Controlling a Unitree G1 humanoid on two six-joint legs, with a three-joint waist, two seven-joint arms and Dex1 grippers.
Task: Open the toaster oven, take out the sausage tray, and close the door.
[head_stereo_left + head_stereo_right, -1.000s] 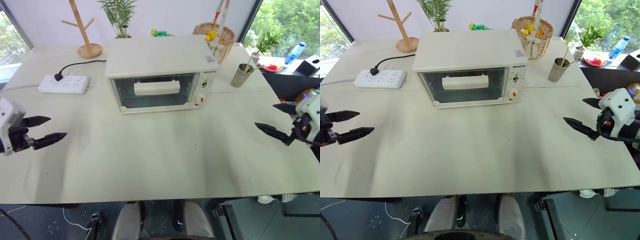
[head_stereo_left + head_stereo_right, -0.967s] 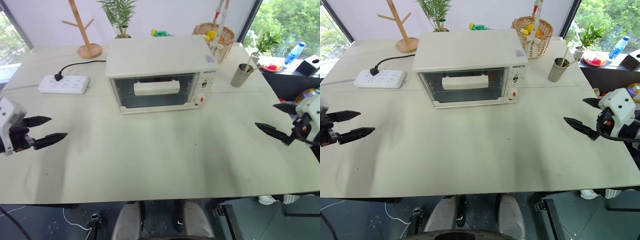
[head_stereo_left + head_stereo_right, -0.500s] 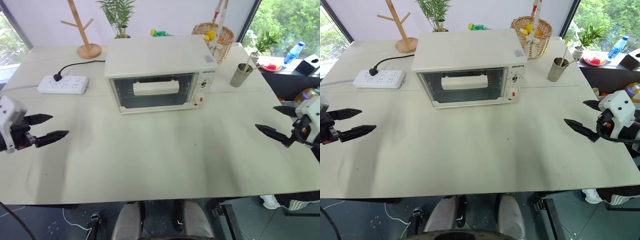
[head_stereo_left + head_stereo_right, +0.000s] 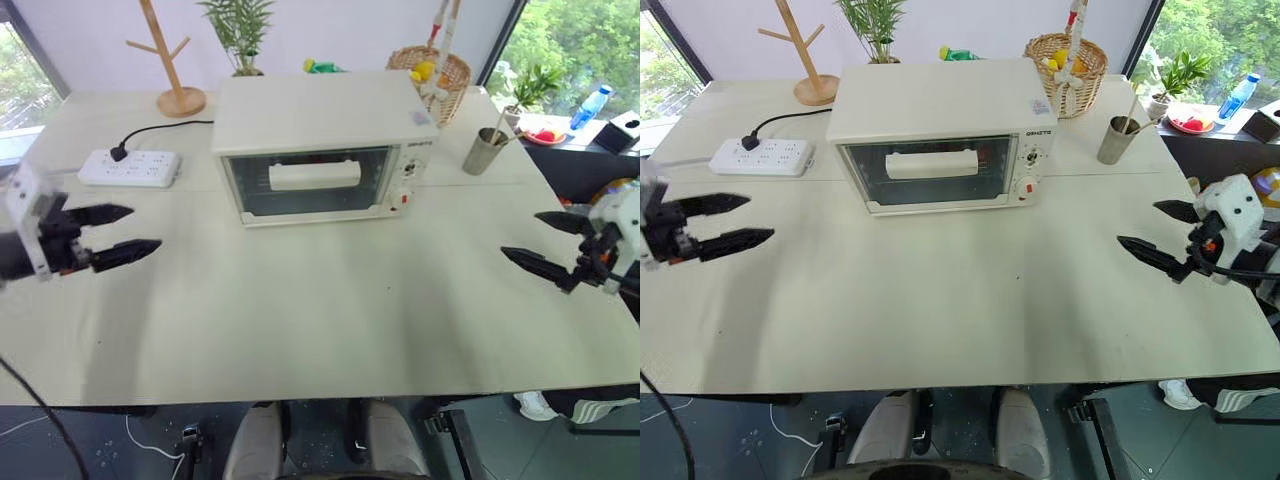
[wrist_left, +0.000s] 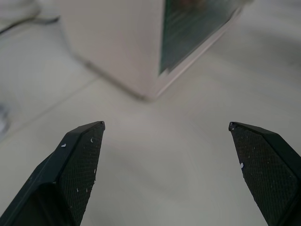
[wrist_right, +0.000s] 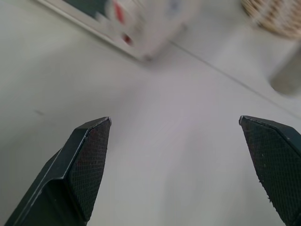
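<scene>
Here the toaster oven sits at the far middle of a pale table, its front facing the robot. The door is shut, upright against the oven's front, with its long white bar handle lying across the glass. Behind the glass the inside is dim, and the sausage tray cannot be made out. The knobs and a red dot sit on the panel at the oven's right. The left gripper hovers above the table's left part, well apart from the oven, its two black fingers spread wide with nothing between them; in the left wrist view the fingers frame the oven's near left corner. The right gripper hangs over the table's right edge, likewise spread wide and empty, pointing inward toward the oven but well short of it. To the oven's left lies a white power strip with a black cord plugged in. Behind it stand a wooden rack and a potted plant. A wicker basket stands behind the oven's right corner, and a metal cup stands to the oven's right.
</scene>
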